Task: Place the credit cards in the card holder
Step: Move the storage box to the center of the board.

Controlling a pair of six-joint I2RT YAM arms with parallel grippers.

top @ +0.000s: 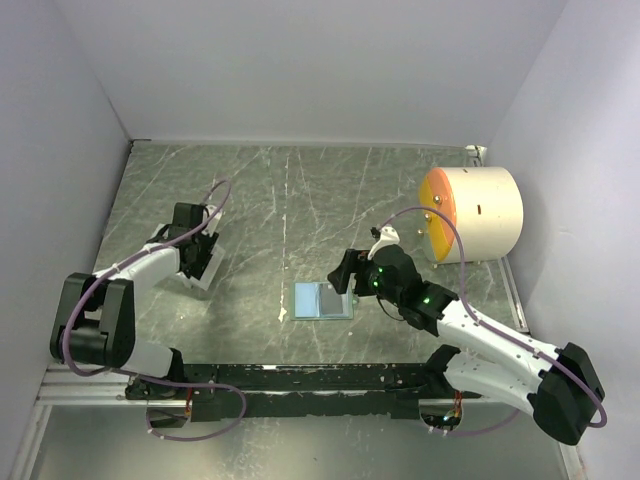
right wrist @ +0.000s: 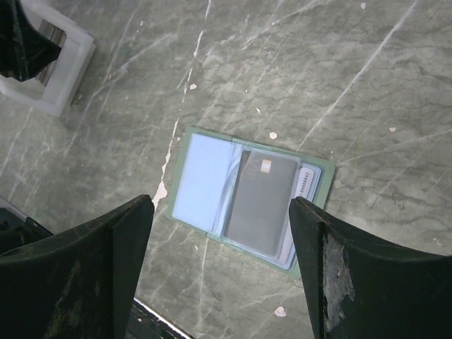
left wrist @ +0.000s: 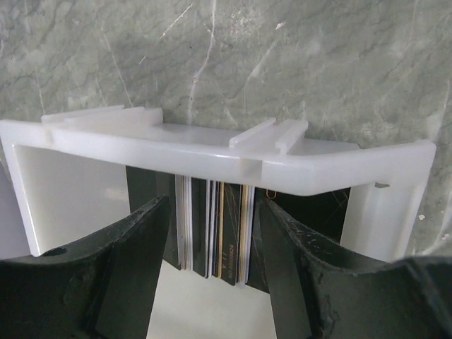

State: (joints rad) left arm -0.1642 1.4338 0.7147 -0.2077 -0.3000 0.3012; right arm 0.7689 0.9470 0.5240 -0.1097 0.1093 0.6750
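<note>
Seemingly ungripped, credit cards (left wrist: 215,229) upright between left fingers (left wrist: 134,275), card holder (right wrist: 205,176) open.

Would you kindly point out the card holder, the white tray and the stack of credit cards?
card holder (right wrist: 203,180): right wrist view, light blue left panel.
white tray (left wrist: 176,147): left wrist view, top rim of its wall.
stack of credit cards (left wrist: 224,227): left wrist view, card edges.

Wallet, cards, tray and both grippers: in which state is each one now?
Wallet, open, lying flat, inside up.
Dark card, tucked in a wallet pocket.
Other cards, standing on edge in the tray.
Tray, holding those cards.
Left gripper, astride those cards; grip unclear.
Right gripper, open above the wallet, empty.
</note>
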